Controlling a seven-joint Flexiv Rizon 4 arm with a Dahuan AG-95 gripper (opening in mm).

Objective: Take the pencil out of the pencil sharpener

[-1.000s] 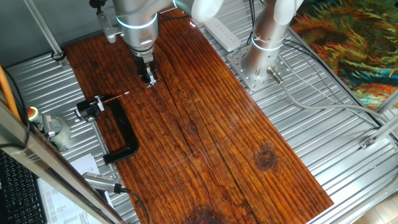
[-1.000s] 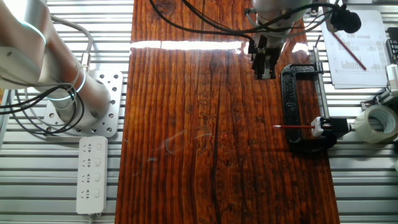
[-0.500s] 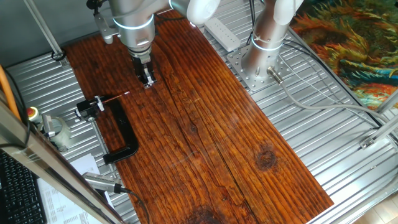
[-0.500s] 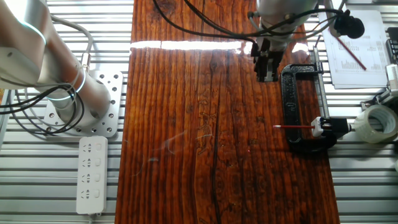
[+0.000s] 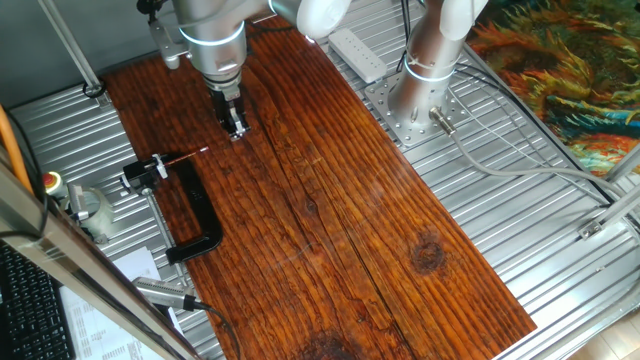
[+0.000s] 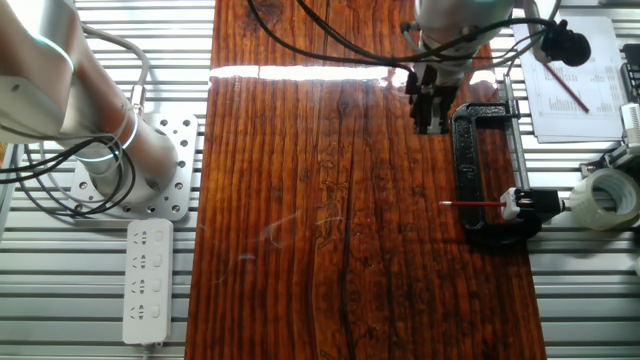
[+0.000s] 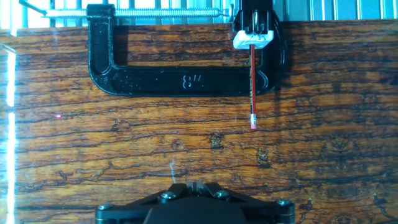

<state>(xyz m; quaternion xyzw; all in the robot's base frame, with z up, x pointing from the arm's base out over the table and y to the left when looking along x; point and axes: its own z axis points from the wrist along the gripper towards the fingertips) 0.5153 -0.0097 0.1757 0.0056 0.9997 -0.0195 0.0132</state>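
Note:
The pencil [image 7: 252,87] is a thin dark-red stick with a pale tip. It sticks out above the wooden board, its other end stuck in the small black-and-white pencil sharpener [image 7: 253,34], which the clamp holds. Both show in one fixed view, the pencil [image 5: 186,156] and the sharpener [image 5: 141,173], and in the other fixed view, the pencil [image 6: 475,204] and the sharpener [image 6: 530,203]. My gripper [image 5: 236,129] hovers over the board away from the pencil tip, fingers together and empty. It also shows in the other fixed view [image 6: 432,122] and at the bottom of the hand view [image 7: 194,185].
A large black C-clamp [image 7: 180,81] with a silver screw rod lies on the board's edge [image 5: 200,215]. A roll of tape [image 6: 605,205], papers [image 6: 575,80] and a power strip [image 6: 145,280] lie off the board. The arm's base [image 5: 425,70] stands beside the board.
The gripper has shifted a little along the board toward the clamp's side. The pencil, sharpener and clamp have not moved.

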